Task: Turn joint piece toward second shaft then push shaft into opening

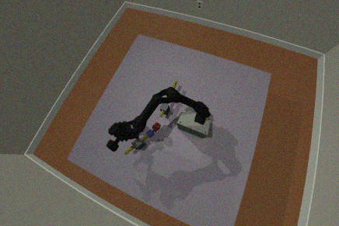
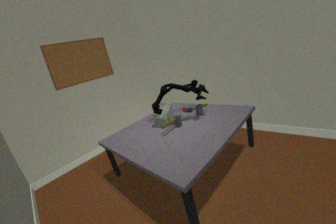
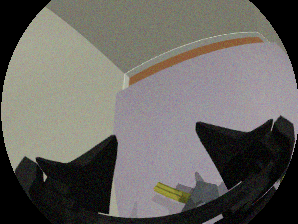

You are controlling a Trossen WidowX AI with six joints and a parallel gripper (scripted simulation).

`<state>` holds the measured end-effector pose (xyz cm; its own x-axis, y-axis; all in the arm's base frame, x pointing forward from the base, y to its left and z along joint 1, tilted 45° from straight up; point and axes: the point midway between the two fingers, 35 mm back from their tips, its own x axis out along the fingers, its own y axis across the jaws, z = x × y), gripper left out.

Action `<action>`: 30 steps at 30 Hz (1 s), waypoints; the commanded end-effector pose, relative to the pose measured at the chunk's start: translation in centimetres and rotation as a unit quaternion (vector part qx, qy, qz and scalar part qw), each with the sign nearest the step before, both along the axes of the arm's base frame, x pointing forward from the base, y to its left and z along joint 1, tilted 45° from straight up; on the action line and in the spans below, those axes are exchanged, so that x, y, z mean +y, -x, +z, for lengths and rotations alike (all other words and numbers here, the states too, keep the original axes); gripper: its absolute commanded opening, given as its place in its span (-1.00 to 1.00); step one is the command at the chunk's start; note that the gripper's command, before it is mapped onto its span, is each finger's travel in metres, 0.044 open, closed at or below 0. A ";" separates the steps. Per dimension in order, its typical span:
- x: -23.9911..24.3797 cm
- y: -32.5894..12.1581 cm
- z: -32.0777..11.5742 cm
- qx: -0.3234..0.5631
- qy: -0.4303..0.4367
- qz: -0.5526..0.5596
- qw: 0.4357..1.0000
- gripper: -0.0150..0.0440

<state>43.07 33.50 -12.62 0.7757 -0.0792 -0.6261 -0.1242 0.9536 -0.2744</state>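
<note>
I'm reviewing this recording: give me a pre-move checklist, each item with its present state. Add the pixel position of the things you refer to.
1. Pincer (image 1: 110,136) (image 2: 204,94) (image 3: 157,133) open: ok.
2. Pincer raised above the table (image 1: 202,68) (image 2: 154,156) (image 3: 165,110), off both shafts: ok.
3. Red piece (image 1: 156,126) (image 2: 185,109) between the pincer's fingers: not ok.
4. Gray block under the blue-and-red-ended shaft (image 1: 138,144) (image 2: 199,110) (image 3: 204,194) standing on the table: ok.
5. Second shaft (image 1: 175,85) (image 2: 169,122) seated in the joint piece: not ok, a gap remains.
6. Opening pointing straight along the second shaft: cannot tell.
</note>
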 end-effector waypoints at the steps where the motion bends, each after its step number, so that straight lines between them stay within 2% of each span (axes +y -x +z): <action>1: 0.1 0.0 0.0 0.001 0.001 -0.001 1.000 0.95; 2: 0.2 -0.1 0.0 0.006 0.002 -0.004 1.000 1.00; 15: 2.3 -0.4 2.0 0.101 0.059 -0.086 0.989 1.00; 23: 2.0 0.0 2.2 0.113 0.071 -0.096 0.986 1.00; 30: -2.2 4.1 5.6 0.178 0.115 -0.125 0.969 1.00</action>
